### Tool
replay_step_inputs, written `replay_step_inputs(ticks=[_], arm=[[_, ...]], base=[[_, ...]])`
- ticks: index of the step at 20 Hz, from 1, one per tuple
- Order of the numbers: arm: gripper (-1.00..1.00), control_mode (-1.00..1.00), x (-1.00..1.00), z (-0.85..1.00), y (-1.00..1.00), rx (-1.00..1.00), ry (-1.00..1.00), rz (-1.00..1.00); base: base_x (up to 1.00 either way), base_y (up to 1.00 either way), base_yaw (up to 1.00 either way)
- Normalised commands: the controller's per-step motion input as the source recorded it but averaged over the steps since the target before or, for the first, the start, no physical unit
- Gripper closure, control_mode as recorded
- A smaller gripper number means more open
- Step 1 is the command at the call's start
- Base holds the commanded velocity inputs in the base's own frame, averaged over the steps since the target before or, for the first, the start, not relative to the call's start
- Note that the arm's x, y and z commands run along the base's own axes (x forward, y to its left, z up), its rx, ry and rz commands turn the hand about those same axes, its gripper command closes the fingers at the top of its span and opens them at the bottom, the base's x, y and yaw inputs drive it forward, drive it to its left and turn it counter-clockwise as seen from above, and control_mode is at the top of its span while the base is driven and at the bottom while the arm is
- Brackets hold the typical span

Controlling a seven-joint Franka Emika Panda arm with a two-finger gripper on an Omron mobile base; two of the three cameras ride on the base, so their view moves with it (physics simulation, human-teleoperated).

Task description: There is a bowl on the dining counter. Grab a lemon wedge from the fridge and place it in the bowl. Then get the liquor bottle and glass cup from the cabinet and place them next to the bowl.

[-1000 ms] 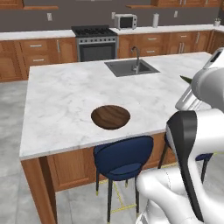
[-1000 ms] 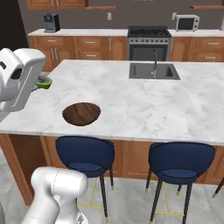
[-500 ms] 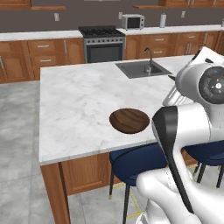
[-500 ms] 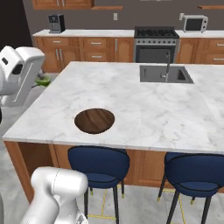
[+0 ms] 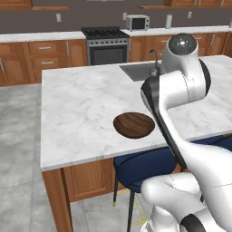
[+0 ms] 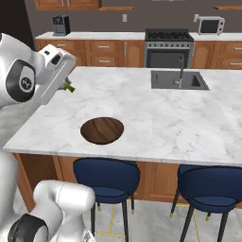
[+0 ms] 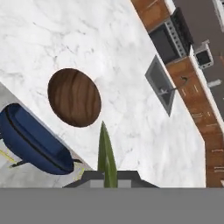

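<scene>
Lemon wedge [image 7: 106,151] sits pinched in the closed end effector [image 7: 107,175]; centre it above the bowl [image 7: 74,97] on the tabletop [image 7: 131,78], descend, then release.

The base has driven along the counter [image 5: 81,113], so both base views have shifted: the bowl [image 5: 134,124] now sits further to the right. The arm has swung up and in towards the counter (its gripper [image 6: 66,85] apparently carrying the wedge [image 7: 106,155]).

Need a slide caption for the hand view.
Pincer shut on lemon wedge, above the marble counter near the empty bowl.
</scene>
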Motion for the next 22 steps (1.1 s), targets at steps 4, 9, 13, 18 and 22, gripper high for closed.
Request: replay_step_inputs(ticks=[4, 9, 13, 18, 22], arm=[[1.0, -1.0, 1.0, -0.89, -0.01, 0.0, 0.37, 0.05], [1.0, -1.0, 0.97, -1.0, 0.06, 0.07, 0.26, 0.23], [1.0, -1.0, 0.89, -0.96, 0.0, 0.08, 0.18, 0.26], [1.0, -1.0, 0.49, -0.86, -0.02, 0.07, 0.17, 0.16], [1.0, -1.0, 0.01, -0.91, 0.0, 0.0, 0.1, 0.02]], base=[[0.0, 0.0, 0.0], [0.0, 0.0, 0.0], [0.0, 0.0, 0.0], [0.0, 0.0, 0.0], [0.0, 0.0, 0.0]])
